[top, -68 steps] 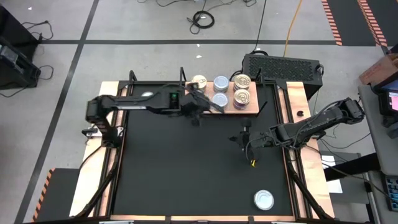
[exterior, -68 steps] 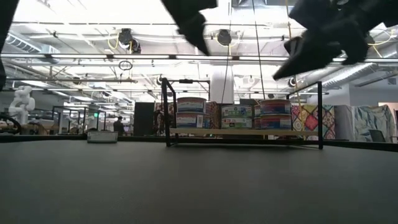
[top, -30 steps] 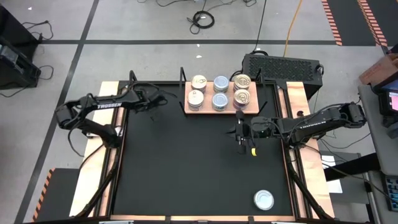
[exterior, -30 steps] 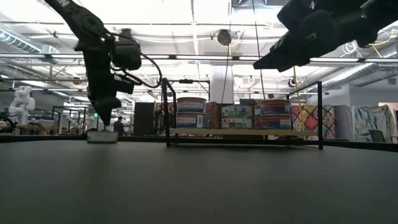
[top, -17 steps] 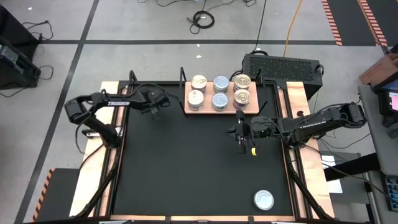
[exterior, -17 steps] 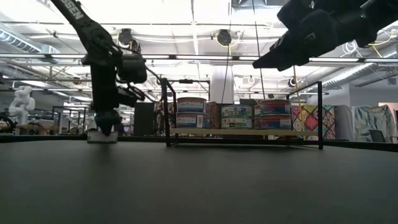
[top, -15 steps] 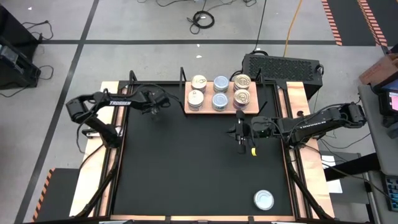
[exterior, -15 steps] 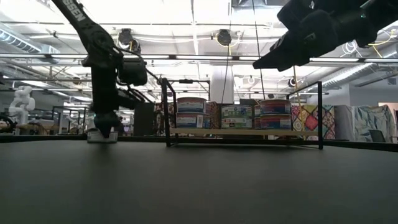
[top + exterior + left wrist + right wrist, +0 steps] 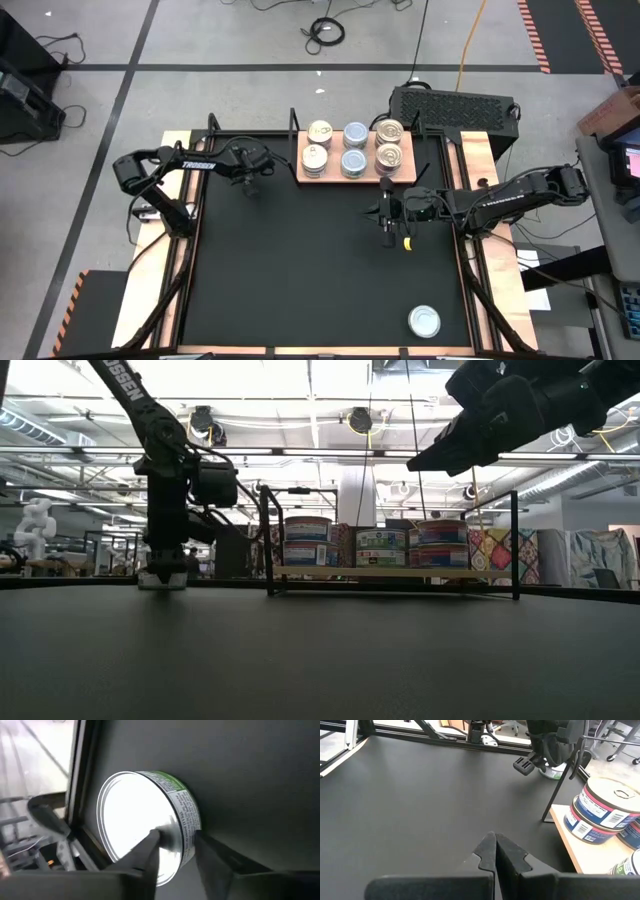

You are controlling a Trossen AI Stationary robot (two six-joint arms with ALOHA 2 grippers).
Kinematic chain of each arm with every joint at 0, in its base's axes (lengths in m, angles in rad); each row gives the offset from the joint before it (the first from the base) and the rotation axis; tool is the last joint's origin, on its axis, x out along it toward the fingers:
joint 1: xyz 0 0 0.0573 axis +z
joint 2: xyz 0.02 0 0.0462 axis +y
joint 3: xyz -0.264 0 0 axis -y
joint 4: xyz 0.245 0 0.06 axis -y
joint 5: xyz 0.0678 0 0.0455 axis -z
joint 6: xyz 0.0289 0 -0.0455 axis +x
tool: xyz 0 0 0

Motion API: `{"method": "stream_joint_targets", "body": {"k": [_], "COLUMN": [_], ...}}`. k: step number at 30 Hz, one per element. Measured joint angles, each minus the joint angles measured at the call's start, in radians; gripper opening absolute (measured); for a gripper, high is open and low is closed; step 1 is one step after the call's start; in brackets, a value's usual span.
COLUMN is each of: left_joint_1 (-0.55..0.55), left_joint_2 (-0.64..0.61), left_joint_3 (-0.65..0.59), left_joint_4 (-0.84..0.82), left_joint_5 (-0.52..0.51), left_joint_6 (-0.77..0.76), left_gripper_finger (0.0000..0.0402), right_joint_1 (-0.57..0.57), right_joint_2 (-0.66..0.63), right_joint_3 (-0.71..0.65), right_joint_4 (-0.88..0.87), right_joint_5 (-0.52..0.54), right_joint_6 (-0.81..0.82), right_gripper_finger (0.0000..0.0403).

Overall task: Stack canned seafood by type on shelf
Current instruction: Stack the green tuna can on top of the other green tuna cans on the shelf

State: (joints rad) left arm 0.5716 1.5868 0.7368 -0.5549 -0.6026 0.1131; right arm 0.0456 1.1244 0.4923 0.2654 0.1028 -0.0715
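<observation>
At upper left of the high view, the left fingers (image 9: 172,852) straddled the rim of a tin (image 9: 145,822) lying flat on the tabletop (image 9: 300,270), pinching its wall. The shelf (image 9: 357,176) lay to its right. Right fingers (image 9: 495,851), pressed together, hovered below the shelf, empty.

A black surface (image 9: 300,270) carries a light-wood shelf (image 9: 408,170) at its far edge, loaded with six stacks of tins (image 9: 355,148). One tin (image 9: 424,321) lies alone near the right corner; another (image 9: 145,827) sits at the far left.
</observation>
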Motion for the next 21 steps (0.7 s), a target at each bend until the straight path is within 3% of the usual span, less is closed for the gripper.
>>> {"method": "stream_joint_targets", "body": {"k": [6, 21], "left_joint_1": [-0.010, -0.220], "left_joint_2": [-0.003, -0.051], "left_joint_3": [0.001, 0.059], "left_joint_4": [-0.009, -0.259], "left_joint_5": [-0.026, 0.011], "left_joint_6": [-0.002, -0.132], "left_gripper_finger": [0.0014, 0.0001], "right_joint_1": [0.000, 0.002], "right_joint_2": [0.000, 0.000], "right_joint_3": [0.000, 0.000], "right_joint_4": [-0.001, -0.001], "right_joint_5": [0.000, 0.000], "right_joint_6": [0.008, 0.008], "right_gripper_finger": [0.0000, 0.0000]}}
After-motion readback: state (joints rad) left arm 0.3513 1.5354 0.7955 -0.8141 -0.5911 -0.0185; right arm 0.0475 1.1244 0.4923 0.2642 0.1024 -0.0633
